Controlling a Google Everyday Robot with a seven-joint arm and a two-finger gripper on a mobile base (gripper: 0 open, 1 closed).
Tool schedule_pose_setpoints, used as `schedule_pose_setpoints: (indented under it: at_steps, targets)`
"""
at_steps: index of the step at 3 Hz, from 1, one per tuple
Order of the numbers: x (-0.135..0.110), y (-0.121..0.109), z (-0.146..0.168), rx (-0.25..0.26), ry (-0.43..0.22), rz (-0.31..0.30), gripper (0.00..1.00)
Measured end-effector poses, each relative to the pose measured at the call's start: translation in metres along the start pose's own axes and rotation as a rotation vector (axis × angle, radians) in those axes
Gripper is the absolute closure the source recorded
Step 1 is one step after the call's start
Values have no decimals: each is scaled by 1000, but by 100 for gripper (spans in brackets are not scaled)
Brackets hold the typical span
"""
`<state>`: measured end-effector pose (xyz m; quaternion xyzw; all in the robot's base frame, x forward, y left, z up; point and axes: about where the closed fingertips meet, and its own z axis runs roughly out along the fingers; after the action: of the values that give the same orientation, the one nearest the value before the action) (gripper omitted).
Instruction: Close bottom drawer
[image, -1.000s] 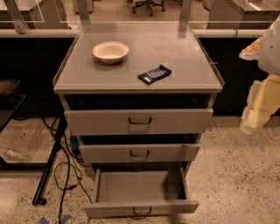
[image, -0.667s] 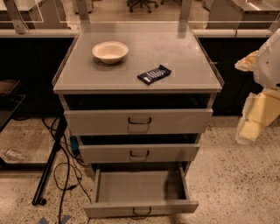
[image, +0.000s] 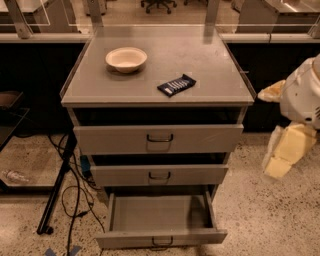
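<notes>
Status: bottom drawer (image: 160, 237) open, closing not begun.
I find it pulled fully out at six o'clock; my pincer (image: 284, 152) hangs at three o'clock, well apart, wide open. The whole push remains.

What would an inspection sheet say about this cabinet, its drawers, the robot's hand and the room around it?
Surface: grey cabinet top.
Job's things: bottom drawer pulled far out, empty inside.
Clutter: pale bowl and dark snack packet on the top; top drawer and middle drawer each slightly out.
Grippers: gripper hangs at the right, apart from the cabinet, touching nothing.
Cables: black cables on the floor left of the cabinet.
Surroundings: speckled floor; black stand at left.
</notes>
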<state>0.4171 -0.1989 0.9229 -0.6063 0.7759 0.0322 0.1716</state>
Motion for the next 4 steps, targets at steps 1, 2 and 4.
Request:
schedule_pose_setpoints:
  at_steps: [1,2,4]
  targets:
    - [4,27,42,-53,-76,11,19]
    - [21,40,86,-40,-125,17,42]
    - [48,32,139,-31,-139,31,89]
